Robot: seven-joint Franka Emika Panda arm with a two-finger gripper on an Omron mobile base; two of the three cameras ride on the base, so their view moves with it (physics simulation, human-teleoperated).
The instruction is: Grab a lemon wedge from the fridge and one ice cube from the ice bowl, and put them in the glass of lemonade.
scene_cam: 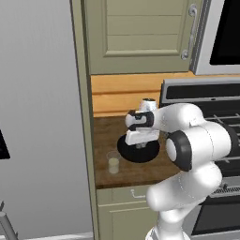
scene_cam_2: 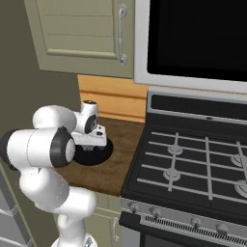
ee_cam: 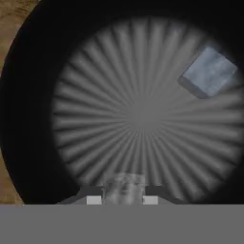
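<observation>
You had the fridge (scene_cam: 42, 117) on the far left, a tall flat grey slab with a sliver of its black panel at the edge of the left base view. To the right stood the stove (scene_cam_2: 193, 164), black, with ridged grates and a row of small knobs along its front, and above it the dark glossy microwave (scene_cam_2: 198, 36) in a pale frame. Beige panelled cabinets (scene_cam: 140, 33) with a curved metal handle hung over the desk (scene_cam: 105, 136), a narrow brown wood-grain top backed by lighter orange-tan boards.

Your white arm (scene_cam: 197, 145), smooth and rounded with dark joints, bent over the desk and reached down into the bowl (scene_cam: 126, 152), a wide, shallow, round black dish. In the hand view its floor was grey with fine ribs fanning out from the centre inside a thick black rim.

The glass (scene_cam: 113, 162), a small clear tumbler of pale yellowish drink, stood on the desk just left of the bowl, apart from it.

Your hand (ee_cam: 123, 188) was low in the bowl, its tips drawn narrow onto a pale, mottled, blocky ice cube (ee_cam: 124, 185) held between them. A second cube (ee_cam: 208, 71), bluish-white and square-edged, lay loose on the ribbed floor, well apart from the tips.
</observation>
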